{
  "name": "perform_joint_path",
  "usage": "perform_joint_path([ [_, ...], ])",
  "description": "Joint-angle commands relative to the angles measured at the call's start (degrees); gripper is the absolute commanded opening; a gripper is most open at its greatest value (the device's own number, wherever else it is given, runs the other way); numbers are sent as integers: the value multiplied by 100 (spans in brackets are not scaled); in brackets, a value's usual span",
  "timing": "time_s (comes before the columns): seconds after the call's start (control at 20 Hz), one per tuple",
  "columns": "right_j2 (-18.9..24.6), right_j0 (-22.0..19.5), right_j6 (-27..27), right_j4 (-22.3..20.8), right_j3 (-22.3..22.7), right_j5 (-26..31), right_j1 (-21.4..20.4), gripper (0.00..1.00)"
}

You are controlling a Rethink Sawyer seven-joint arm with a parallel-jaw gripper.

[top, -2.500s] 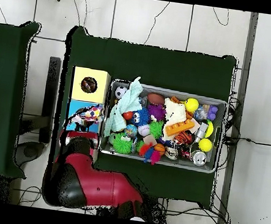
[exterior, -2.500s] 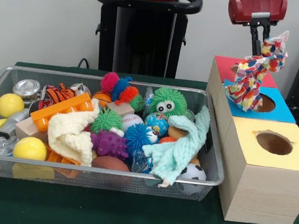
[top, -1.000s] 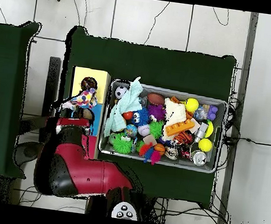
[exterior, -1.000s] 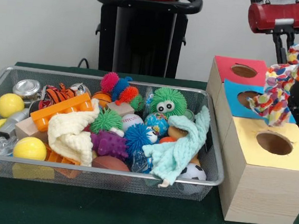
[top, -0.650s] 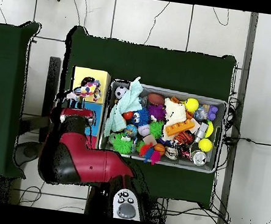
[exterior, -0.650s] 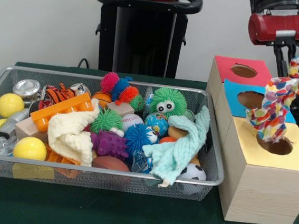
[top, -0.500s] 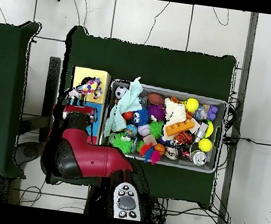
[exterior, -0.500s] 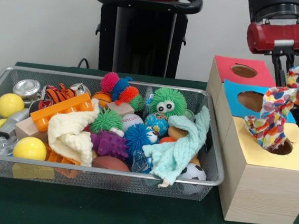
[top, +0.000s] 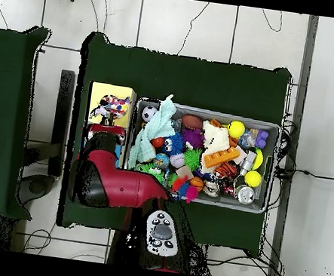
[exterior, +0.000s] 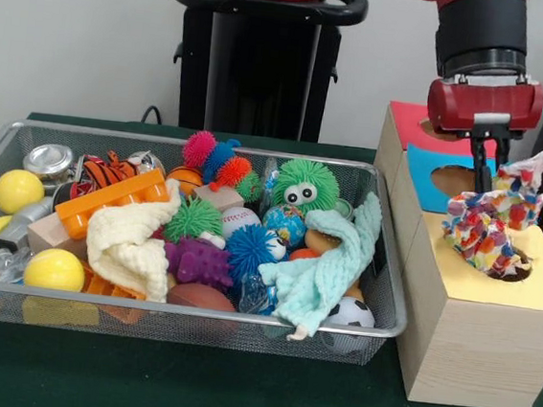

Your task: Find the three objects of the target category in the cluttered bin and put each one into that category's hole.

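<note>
One spotted cloth [exterior: 489,223] is bunching right under my claw [exterior: 484,190], its bottom end sitting in the round hole [exterior: 508,269] of the yellow-topped box [exterior: 476,324]. I'm tilted toward that hole from the blue box's side, with the cloth's top edge sticking up just beside my fingers on the side away from the bin [exterior: 191,244]. I can't tell if my claw is apart or still pinching the fabric; the fingers are thin dark rods and the cloth is covering their tips.

To do this step well, I'm judging most of the cloth is still outside the hole, piling on the rim. Better to be pushing straight down through the hole's middle so the bundle goes in whole, not letting go with folds draping over the yellow paper. The loose top flap could be catching on my fingers when I lift, dragging it back out, so a slow vertical lift looks safest.

Hard to see: the hole's inside is dark and mostly covered by fabric, so how deep the cloth is going is unclear. Looking from overhead, my arm [top: 110,186] is hiding the blue and red boxes next to me. No other spotted cloth is showing in the bin; anything under the green cloth [exterior: 328,267] or cream cloth [exterior: 133,243] is hidden.
</note>
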Motion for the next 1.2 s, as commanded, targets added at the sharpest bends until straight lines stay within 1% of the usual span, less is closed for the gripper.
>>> perform_joint_path([
  [0.05,-175,33,457,-27,-610,492,509,0],
  [0.35,-216,95,543,5,-701,487,534,0],
  [0.75,-375,458,698,304,-996,152,679,0],
  [1.0,-552,711,709,551,-1268,254,769,0],
  [1.2,-608,741,731,551,-1332,320,804,0],
])
